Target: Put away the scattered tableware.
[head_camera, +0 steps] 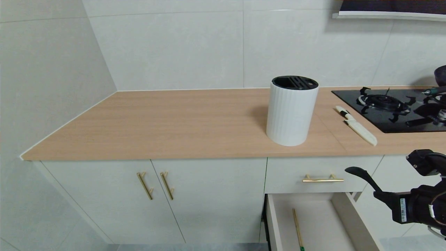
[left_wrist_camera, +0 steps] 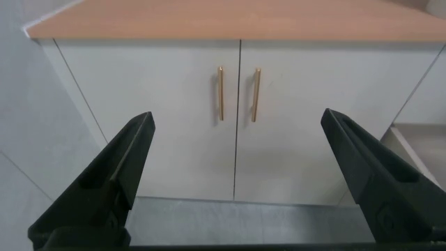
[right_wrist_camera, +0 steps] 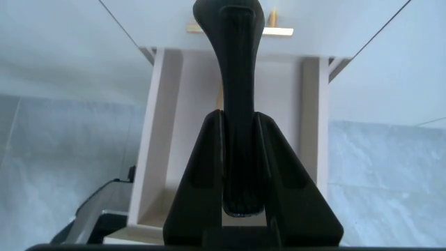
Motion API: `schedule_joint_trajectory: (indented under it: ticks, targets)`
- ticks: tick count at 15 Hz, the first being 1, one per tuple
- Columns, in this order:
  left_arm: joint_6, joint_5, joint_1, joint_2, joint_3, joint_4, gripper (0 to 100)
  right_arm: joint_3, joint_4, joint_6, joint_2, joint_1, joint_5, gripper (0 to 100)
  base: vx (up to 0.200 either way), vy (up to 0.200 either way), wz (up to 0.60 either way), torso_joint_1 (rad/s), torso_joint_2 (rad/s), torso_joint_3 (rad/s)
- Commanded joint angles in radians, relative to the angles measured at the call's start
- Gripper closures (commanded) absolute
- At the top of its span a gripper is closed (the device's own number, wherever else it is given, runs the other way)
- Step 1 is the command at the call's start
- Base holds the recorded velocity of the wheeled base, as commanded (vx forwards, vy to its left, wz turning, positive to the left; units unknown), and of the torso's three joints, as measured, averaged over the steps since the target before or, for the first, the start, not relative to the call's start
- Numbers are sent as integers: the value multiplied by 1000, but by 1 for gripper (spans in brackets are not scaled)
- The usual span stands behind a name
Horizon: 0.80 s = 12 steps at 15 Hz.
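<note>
Black utensil (right_wrist_camera: pixel 230 42) clamped in right gripper (right_wrist_camera: pixel 238 124) near open drawer (head_camera: pixel 315 216); left gripper (left_wrist_camera: pixel 237 120) spread wide

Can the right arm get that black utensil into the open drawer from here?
Probably yes: the right gripper, shut on the black utensil, sits beside the pulled-out drawer, and nothing stands between them.

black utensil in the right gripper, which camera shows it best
The head view: the black utensil shows side-on, its rounded end sticking out of the right gripper by the open drawer. The right wrist view shows it foreshortened, clamped between the jaws. The left wrist view faces the cabinet doors.
</note>
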<state>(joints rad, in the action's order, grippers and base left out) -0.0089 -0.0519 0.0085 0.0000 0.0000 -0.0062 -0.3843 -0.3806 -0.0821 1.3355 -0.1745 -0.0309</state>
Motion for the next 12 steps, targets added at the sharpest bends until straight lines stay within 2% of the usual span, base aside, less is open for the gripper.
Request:
schedule_joint_trajectory:
  ticks: [1, 12]
  targets:
    - [0, 0, 1, 0, 0, 0, 0, 4, 0, -1, 19, -16, -1, 100, 0, 0, 0, -188, 456, 256]
    - [0, 0, 2, 0, 0, 0, 0, 18, 0, -1, 59, -54, -3, 100, 0, 0, 0, -184, 482, 293]
